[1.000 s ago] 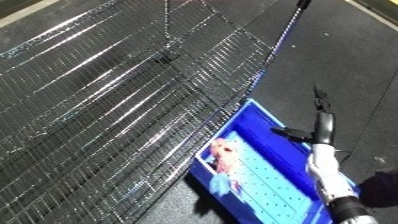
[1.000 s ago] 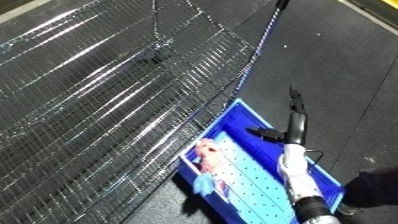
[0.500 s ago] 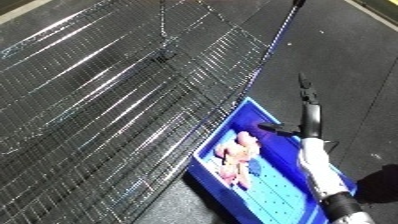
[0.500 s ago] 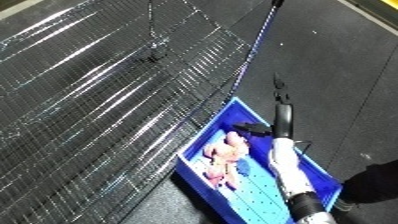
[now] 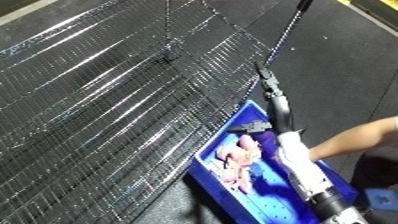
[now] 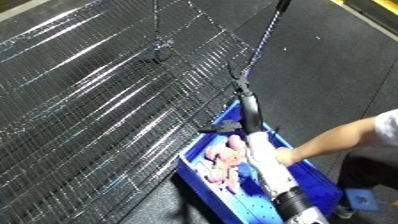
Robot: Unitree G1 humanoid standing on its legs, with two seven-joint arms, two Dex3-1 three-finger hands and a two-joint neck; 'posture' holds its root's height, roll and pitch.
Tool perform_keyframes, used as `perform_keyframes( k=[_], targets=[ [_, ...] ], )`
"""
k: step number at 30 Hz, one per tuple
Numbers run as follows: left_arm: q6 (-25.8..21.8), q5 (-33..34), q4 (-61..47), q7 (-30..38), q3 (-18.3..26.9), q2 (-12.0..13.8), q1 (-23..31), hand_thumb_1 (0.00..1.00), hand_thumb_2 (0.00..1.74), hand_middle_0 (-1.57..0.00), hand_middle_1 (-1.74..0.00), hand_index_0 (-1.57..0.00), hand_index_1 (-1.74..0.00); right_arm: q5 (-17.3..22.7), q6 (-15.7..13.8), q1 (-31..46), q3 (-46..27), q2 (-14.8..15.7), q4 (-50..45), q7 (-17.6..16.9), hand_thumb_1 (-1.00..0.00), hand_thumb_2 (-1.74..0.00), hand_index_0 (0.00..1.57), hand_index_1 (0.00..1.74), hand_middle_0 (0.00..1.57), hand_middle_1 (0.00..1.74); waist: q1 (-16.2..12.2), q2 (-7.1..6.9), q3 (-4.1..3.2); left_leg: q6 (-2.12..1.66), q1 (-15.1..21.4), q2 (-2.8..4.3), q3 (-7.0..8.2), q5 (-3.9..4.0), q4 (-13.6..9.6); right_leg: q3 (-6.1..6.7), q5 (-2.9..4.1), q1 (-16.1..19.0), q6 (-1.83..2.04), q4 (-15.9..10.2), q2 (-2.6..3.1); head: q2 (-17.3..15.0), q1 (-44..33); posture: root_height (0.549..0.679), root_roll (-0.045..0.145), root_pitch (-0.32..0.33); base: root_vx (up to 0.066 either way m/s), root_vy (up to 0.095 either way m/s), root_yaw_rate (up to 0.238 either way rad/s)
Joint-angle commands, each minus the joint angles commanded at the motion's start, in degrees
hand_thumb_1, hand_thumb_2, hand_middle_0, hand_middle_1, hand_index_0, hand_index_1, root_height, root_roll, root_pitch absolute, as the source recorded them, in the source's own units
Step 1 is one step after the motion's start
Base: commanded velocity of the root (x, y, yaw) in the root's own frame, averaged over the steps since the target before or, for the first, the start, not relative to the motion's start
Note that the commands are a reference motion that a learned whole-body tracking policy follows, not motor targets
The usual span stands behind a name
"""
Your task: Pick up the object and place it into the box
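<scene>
Pink and pale, the object (image 5: 238,161) lies inside the blue bin (image 5: 206,175), a soft lumpy shape resting on the bin's floor toward its upper half. From the centre of the left eye view, object and bin sit at about 5 o'clock, near the lower edge.

1 robot arm shows: the right forearm (image 6: 266,172), white and silver, rising from the lower right corner and crossing over the bin just to the right of the object. At its far end the black right hand (image 6: 244,110) stretches long and narrow toward 12 o'clock, past the bin's upper rim and over the wire mesh. Its fingers point straight ahead, and a thumb juts out to the left above the object. The hand holds nothing, and the object lies apart from it, below and to the left.

A person's bare arm (image 6: 342,140) enters from the right edge at about 3 o'clock, and its hand meets the robot's forearm over the bin.

Wire mesh (image 5: 115,100), a large grey grid with shiny strands, fills the left and centre of both views, and the bin's left wall sits just beside its edge. Dark floor (image 5: 346,65) shows at the upper right. A thin dark pole with a bluish sheen (image 5: 284,35) runs along the mesh's right edge toward 1 o'clock.

The left hand appears in neither view.
</scene>
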Motion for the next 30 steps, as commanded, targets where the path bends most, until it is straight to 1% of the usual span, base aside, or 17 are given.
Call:
perform_keyframes(
  k=[4, 9, 13, 15, 18, 21, 22, 23, 30],
  targets=[
    [0.4, 0.4, -0.1, -0.1, 0.1, 0.0, 0.2, 1.0, 1.74, -1.57, -1.74, -1.57, -1.74, -1.2, 0.7, -0.6, 2.7, -0.1, -1.1, 1.6, 0.0, 0.0, 0.0, 0.0, 0.0, 0.0, 1.0, -0.53, 0.11, -0.05, -0.2, -0.11, -0.46, 0.26, 0.0, -0.28, -0.1, 0.3, -0.03, 0.1, 0.09, 0.1, -4.3, 0.643, 0.053, -0.181, -0.01, 0.009, 0.096],
    [0.8, 0.7, -0.2, -0.2, 0.5, -0.2, 0.5, 1.0, 1.74, -1.57, -1.74, -1.57, -1.74, -2.0, 1.4, -1.4, 6.3, 0.1, -2.0, 3.6, 0.0, 0.0, 0.0, 0.0, 0.0, 0.0, 2.4, -1.12, 0.31, -0.07, -0.7, -0.27, -1.05, 0.59, 0.0, -0.6, -0.2, 0.3, -0.03, 0.3, 0.1, 0.3, -12.5, 0.642, 0.05, -0.182, -0.012, 0.011, 0.082],
    [0.7, 1.2, -0.2, -0.1, 0.6, -0.3, 0.3, 1.0, 1.74, -1.57, -1.74, -1.57, -1.74, -2.8, 1.8, -2.5, 9.9, 0.4, -2.5, 5.2, 0.0, 0.0, 0.0, 0.0, 0.0, 0.0, 3.5, -1.55, 0.39, -0.1, -1.0, -0.39, -1.45, 0.83, -0.2, -0.84, -0.08, 0.3, -0.04, 0.1, 0.03, 0.6, -20.1, 0.643, 0.048, -0.182, -0.002, 0.008, 0.061],
    [0.6, 1.4, -0.3, -0.1, 0.5, -0.3, 0.1, 1.0, 1.74, -1.57, -1.74, -1.57, -1.74, -2.9, 1.9, -3.2, 11.5, 0.6, -2.7, 5.7, 0.0, 0.0, 0.0, 0.0, 0.0, 0.0, 4.0, -1.72, 0.44, -0.07, -1.1, -0.48, -1.62, 0.87, -0.2, -0.94, -0.03, 0.3, -0.04, 0.2, -0.01, 0.6, -21.4, 0.642, 0.048, -0.182, 0.001, 0.003, 0.052],
    [0.4, 1.5, -0.3, 0.2, 0.3, -0.3, -0.5, 1.0, 1.74, -1.57, -1.74, -1.57, -1.74, -2.9, 1.9, -4.6, 13.8, 0.8, -2.9, 6.1, 0.0, 0.0, 0.0, 0.0, 0.0, 0.0, 4.7, -1.96, 0.5, -0.02, -1.2, -0.63, -1.86, 0.87, -0.2, -1.07, -0.01, 0.3, 0.0, 0.3, -0.09, 0.8, -27.6, 0.642, 0.047, -0.181, 0.004, 0.008, 0.055],
    [0.1, 1.5, -0.5, 0.6, 0.3, -0.4, -1.1, 1.0, 1.74, -1.57, -1.74, -1.57, -1.74, -2.8, 1.9, -6.2, 16.1, 1.1, -2.9, 6.6, 0.0, 0.0, 0.0, 0.0, 0.0, 0.0, 5.6, -2.14, 0.57, 0.06, -1.3, -0.81, -2.11, 0.8, -0.1, -1.25, -0.03, 0.3, 0.02, 0.6, -0.26, 1.1, -31.0, 0.642, 0.047, -0.181, 0.011, 0.018, 0.061],
    [0.1, 1.5, -0.5, 0.7, 0.4, -0.5, -1.2, 1.0, 1.74, -1.57, -1.74, -1.57, -1.74, -2.9, 1.9, -6.6, 16.7, 1.1, -2.9, 6.7, 0.0, 0.0, 0.0, 0.0, 0.0, 0.0, 5.8, -2.19, 0.61, 0.08, -1.3, -0.86, -2.17, 0.76, 0.0, -1.3, -0.05, 0.3, 0.01, 0.7, -0.31, 1.1, -31.0, 0.642, 0.047, -0.181, 0.012, 0.016, 0.042],
    [0.0, 1.4, -0.6, 0.9, 0.5, -0.5, -1.3, 1.0, 1.74, -1.57, -1.74, -1.57, -1.74, -2.9, 2.0, -7.0, 17.2, 1.1, -2.9, 6.7, 0.0, 0.0, 0.0, 0.0, 0.0, 0.0, 6.0, -2.24, 0.66, 0.09, -1.3, -0.92, -2.24, 0.7, 0.1, -1.36, -0.08, 0.4, 0.01, 0.7, -0.37, 1.3, -34.0, 0.642, 0.047, -0.181, 0.014, 0.018, 0.053],
    [-0.4, 1.6, -1.0, 2.1, 0.6, -0.3, -2.9, 1.0, 1.74, -1.57, -1.74, -1.57, -1.74, -3.3, 2.3, -9.3, 20.2, 1.3, -2.6, 6.9, 0.0, 0.0, 0.0, 0.0, 0.0, 0.0, 7.5, -2.42, 0.69, 0.21, -1.5, -1.36, -2.75, 0.32, 0.5, -1.86, -0.39, 0.5, 0.09, 1.2, -0.77, 0.8, -41.7, 0.642, 0.046, -0.179, 0.016, 0.015, 0.062]
  ],
)
